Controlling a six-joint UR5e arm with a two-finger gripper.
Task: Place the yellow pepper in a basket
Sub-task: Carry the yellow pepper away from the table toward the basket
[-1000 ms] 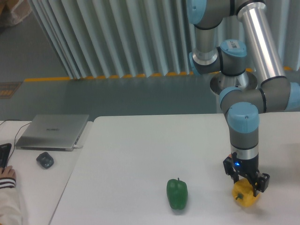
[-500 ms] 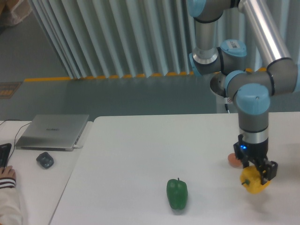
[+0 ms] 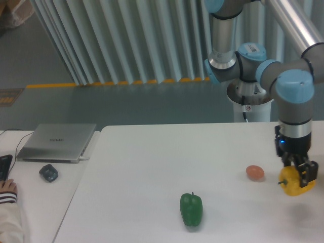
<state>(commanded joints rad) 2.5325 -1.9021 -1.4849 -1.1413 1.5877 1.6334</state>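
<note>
The yellow pepper [image 3: 294, 185] hangs a little above the white table [image 3: 152, 167] at the right side, glossy and lumpy, with a faint shadow under it. My gripper [image 3: 299, 173] points straight down and is shut on the pepper's top, its black fingers on either side. No basket shows in this view.
A green bell pepper [image 3: 191, 209] lies near the front middle of the table. A small orange-red egg-shaped thing [image 3: 255, 172] rests just left of the gripper. A closed laptop [image 3: 57, 142], a dark mouse [image 3: 48, 173] and a person's sleeve [image 3: 9, 212] are at the left.
My gripper has lifted the yellow pepper and carried it rightward and up, away from the green pepper. The orange-red egg-shaped thing, hidden before, now shows in full.
</note>
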